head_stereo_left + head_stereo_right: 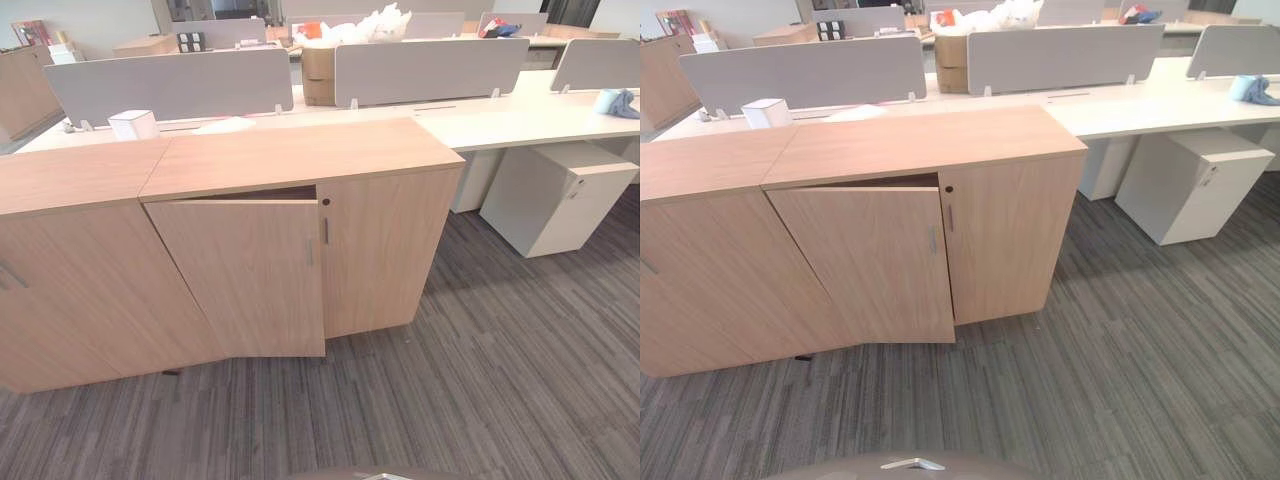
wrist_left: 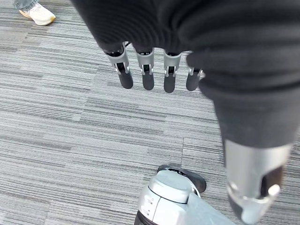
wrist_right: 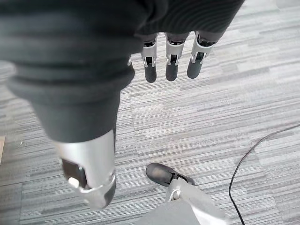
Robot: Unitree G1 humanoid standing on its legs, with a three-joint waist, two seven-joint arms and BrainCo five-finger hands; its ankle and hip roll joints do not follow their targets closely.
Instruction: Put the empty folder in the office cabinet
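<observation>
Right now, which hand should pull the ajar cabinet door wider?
Left, marginally. The left hand and right hand both hang open and empty over the carpet, so neither leads. The door hinges on its left and its handle sits just left of centre, so it swings leftward.

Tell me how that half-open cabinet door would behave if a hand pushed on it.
The cabinet door stands ajar, so it would probably swing on its hinge side rather than resist. It looks like a stiff wood-grain panel, unlikely to flex. Its slim handle sits near the free edge, so a light push there should move it easily. Both the left hand and right hand hang open over carpet.
</observation>
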